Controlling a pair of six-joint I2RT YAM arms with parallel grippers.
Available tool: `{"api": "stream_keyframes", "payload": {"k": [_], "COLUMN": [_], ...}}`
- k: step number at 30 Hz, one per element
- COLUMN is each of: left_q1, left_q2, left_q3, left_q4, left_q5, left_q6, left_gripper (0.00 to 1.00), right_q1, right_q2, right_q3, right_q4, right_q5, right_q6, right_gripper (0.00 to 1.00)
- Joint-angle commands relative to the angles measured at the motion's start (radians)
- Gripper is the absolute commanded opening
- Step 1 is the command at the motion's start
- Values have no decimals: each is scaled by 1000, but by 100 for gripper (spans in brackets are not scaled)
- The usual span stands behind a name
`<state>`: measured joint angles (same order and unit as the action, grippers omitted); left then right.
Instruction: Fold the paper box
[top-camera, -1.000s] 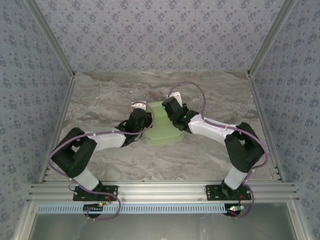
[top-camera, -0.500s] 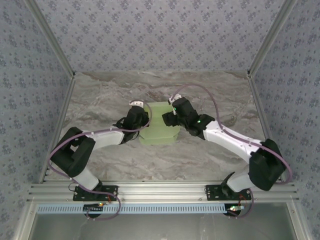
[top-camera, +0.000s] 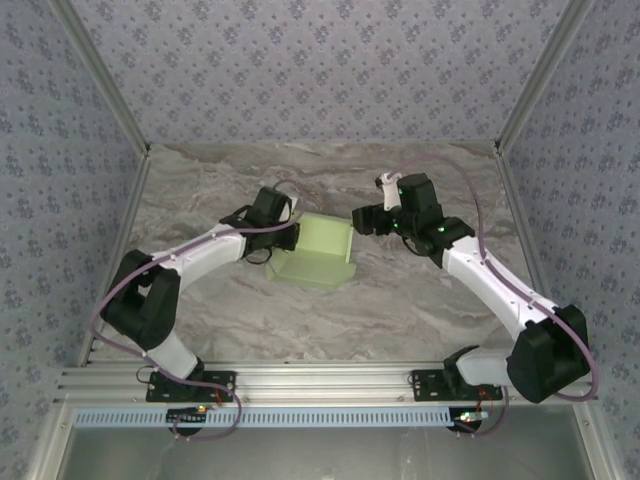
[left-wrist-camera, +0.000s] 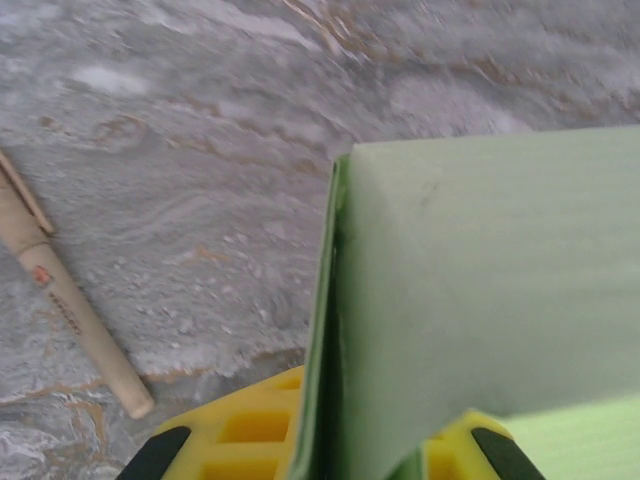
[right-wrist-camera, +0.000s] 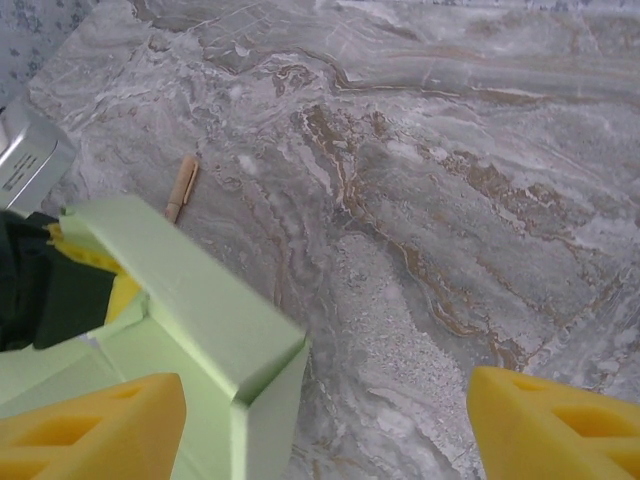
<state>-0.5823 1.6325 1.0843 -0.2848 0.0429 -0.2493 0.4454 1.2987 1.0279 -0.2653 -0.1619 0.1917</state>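
The paper box (top-camera: 318, 252) is pale green card, partly folded with raised walls, and sits mid-table. My left gripper (top-camera: 289, 237) is shut on its left wall. In the left wrist view that upright wall of the box (left-wrist-camera: 460, 290) runs between the yellow fingers (left-wrist-camera: 235, 440) of the left gripper (left-wrist-camera: 335, 455). My right gripper (top-camera: 360, 219) hovers just right of the box, open and holding nothing. In the right wrist view the right gripper (right-wrist-camera: 325, 425) has its fingers (right-wrist-camera: 95, 430) spread wide, with a corner of the box (right-wrist-camera: 185, 295) at lower left.
A thin tan stick (left-wrist-camera: 70, 305) lies on the marble table (top-camera: 420, 300) left of the box, also seen as the stick (right-wrist-camera: 182, 187) beyond the box. Patterned walls enclose the table on three sides. An aluminium rail (top-camera: 320, 380) runs along the near edge.
My right gripper has opened, let go of the box and moved up and slightly to the right. The left gripper has kept its grip and swung the box slightly.
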Motion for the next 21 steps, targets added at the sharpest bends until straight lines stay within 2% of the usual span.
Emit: {"api": "stream_keyframes", "payload": {"k": [1,4,11,21], "left_q1": [6,6,6,2], "left_q2": [42,101,255,516], "left_q3": [72,162,308,592], "left_q4": [-269,-430,-672,-884], "left_q5": [97,104,140,135], "left_q6": [109,195,364,468], "left_gripper": [4,5,8,13], "right_q1": [-8,-8,-11,-14], "right_q2": [30,29,-1,-9], "right_q3": [-13,-42,-98,-178], "right_q4": [-26,-13,-42,-50], "right_q5": [-107,-106,-19,16], "right_q6": [52,79,75,80], "right_gripper": [76,75,75,75]}}
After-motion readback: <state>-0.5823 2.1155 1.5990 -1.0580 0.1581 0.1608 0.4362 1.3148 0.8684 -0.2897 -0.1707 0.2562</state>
